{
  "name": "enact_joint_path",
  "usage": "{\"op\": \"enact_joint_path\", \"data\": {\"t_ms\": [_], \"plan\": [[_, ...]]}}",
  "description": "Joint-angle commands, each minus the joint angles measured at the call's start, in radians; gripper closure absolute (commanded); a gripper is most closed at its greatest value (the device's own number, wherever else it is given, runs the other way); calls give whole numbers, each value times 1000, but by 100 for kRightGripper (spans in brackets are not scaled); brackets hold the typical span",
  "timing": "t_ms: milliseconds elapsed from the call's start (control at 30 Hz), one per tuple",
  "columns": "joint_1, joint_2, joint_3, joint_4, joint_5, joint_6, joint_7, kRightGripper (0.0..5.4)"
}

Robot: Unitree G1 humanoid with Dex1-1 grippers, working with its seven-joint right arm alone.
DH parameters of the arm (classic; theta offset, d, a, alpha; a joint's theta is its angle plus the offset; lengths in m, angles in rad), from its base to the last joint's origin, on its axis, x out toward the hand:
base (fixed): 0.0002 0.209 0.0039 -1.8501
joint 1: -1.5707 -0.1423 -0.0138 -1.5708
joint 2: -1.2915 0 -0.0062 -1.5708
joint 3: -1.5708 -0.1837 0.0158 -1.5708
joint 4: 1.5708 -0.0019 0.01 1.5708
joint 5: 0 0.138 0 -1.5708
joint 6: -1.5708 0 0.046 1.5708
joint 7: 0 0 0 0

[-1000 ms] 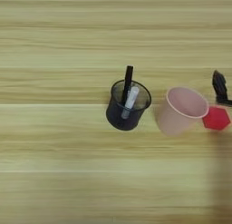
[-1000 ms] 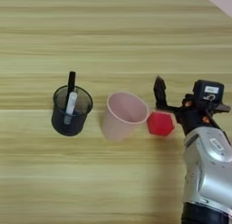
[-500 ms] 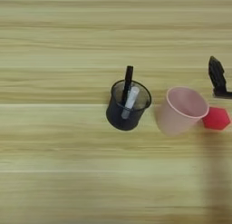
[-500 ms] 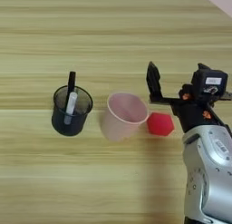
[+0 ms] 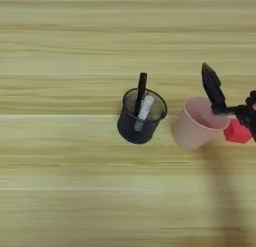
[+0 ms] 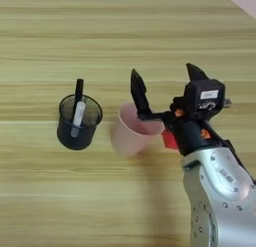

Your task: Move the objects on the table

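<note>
Pale pink plastic cup (image 6: 131, 136) is found at table (image 5: 65, 201) centre, pen cup (image 6: 78, 122) at its 9 o'clock, red block (image 5: 236, 132) at 3 o'clock. Right gripper (image 6: 165, 93), fingers spread and empty, is now shifted from the block to above the pink cup's rim, so that cup is judged the next pick.

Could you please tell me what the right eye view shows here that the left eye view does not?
Only the right eye view shows the silver forearm and the second finger of the open right gripper. Only the left eye view shows more table left of the pen cup. Both show the pen cup, pink cup, red block and one black finger.
</note>
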Motion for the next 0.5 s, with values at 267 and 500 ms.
{"op": "enact_joint_path", "data": {"t_ms": [267, 500], "plan": [[133, 6, 172, -142, -37, -71, 84, 6], [201, -9, 247, -176, -47, -57, 124, 6]]}}
